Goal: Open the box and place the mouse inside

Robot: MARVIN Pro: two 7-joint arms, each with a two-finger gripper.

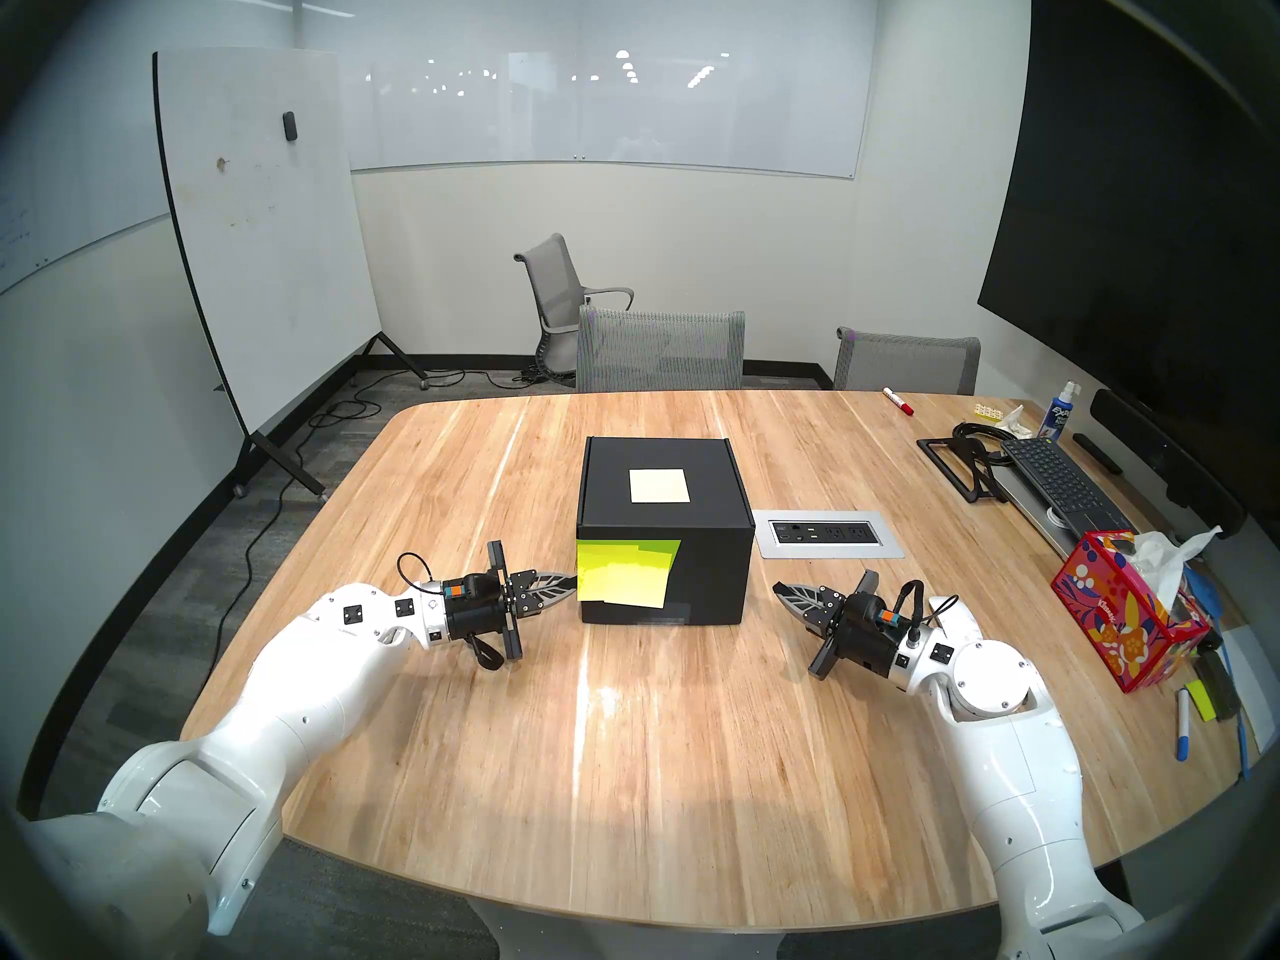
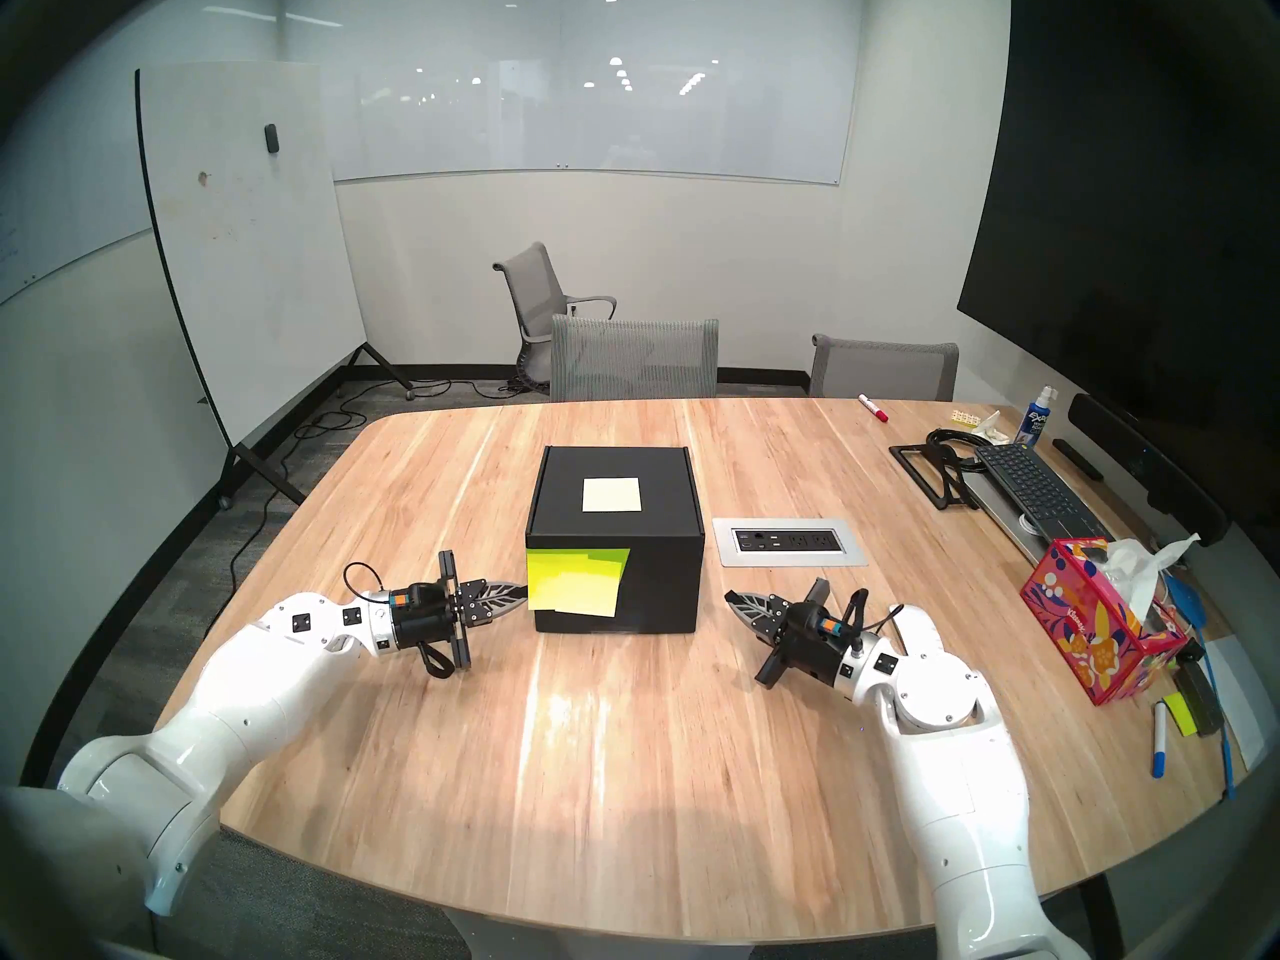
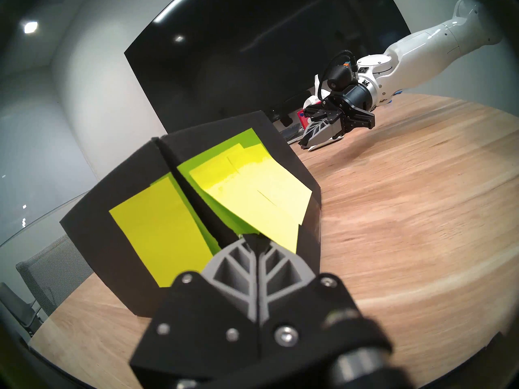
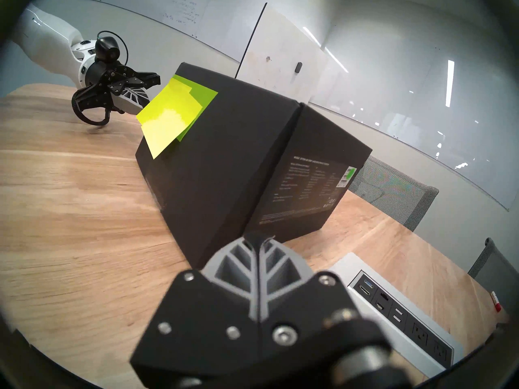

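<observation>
You see the closed black box (image 1: 665, 522) on the table (image 1: 623, 764) — left gripper (image 1: 569, 580) and right gripper (image 1: 779, 586) flank it, both clenched, empty.

Both white arms reach in over the tabletop from the near corners. The left gripper (image 1: 564, 581) lies level, pointing right, fingers pressed together (no gap). The right gripper (image 1: 783, 589) angles slightly downward toward the left, likewise closed and empty.

I see a wooden table (image 1: 623, 764) filling the lower frame, rolling whiteboard (image 1: 263, 245) upper left, grey mesh chairs (image 1: 661, 349) centre, dark screen (image 1: 1136, 210) upper right, ceiling lights reflected on the glass wallboard (image 1: 609, 106).
</observation>
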